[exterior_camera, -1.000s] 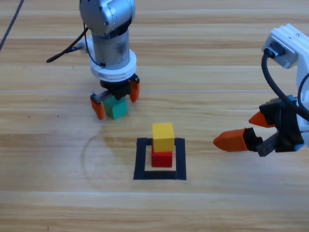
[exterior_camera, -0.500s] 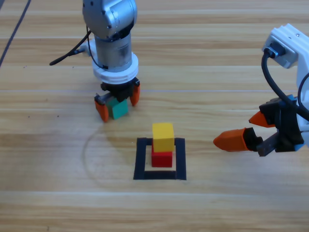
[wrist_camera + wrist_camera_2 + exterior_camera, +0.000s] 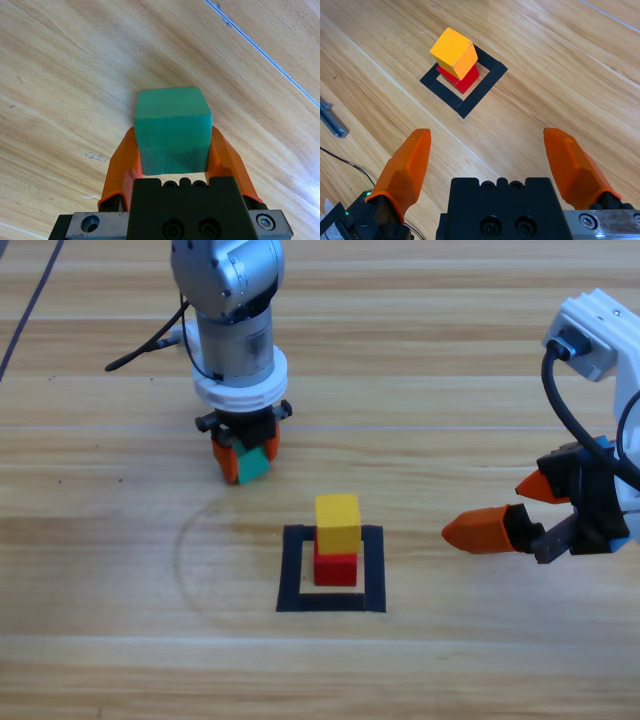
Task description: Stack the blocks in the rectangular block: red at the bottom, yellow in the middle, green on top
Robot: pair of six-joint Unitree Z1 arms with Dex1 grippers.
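Left end effector (image 3: pixel 246 452) clenched on small matte teal-green cube (image 3: pixel 172 127), low over wooden worktop (image 3: pixel 120 640); small yellow cube (image 3: pixel 338 521) sits on small red cube (image 3: pixel 336 567) inside black tape square (image 3: pixel 290 580); right end effector (image 3: pixel 512 510) released, waiting; lift clear, centre squarely over yellow, lower gently.
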